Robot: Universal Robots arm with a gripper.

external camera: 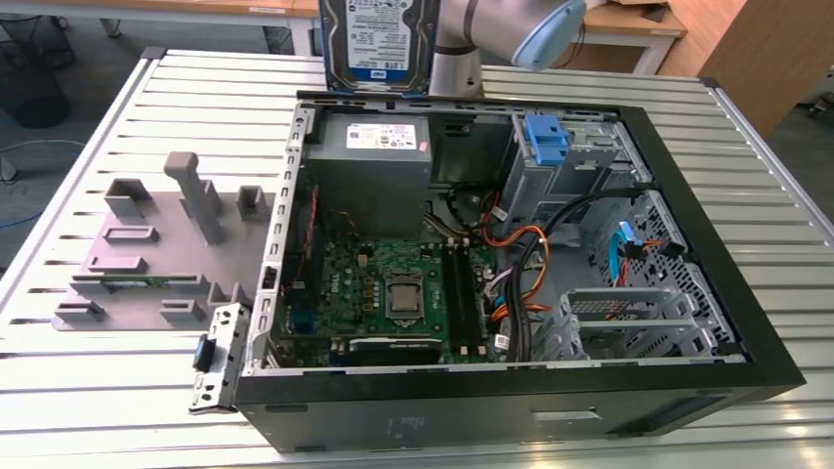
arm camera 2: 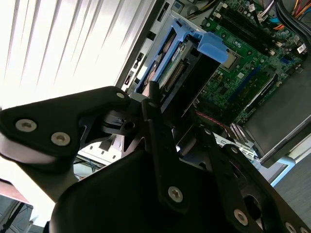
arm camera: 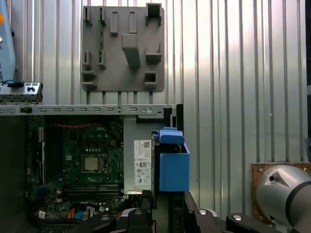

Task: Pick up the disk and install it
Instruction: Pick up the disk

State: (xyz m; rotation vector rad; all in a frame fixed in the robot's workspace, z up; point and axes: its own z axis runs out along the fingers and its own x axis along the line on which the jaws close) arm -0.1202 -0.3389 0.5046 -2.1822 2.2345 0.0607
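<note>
Slatted metal table (external camera: 104, 107) carries open PC case (external camera: 729, 322), mobo (external camera: 391, 293) exposed. Grey fixture plate (external camera: 144, 254) lies beside case on the exterior view's left. Disk (external camera: 378, 44) is aloft above case's far edge, near PSU (external camera: 371, 151). Long axis upright, label facing exterior cam. Gripper (arm camera: 167, 204) clenched on disk, fingers either side of blue carrier (arm camera: 173, 170). Disk clear of case.
</note>
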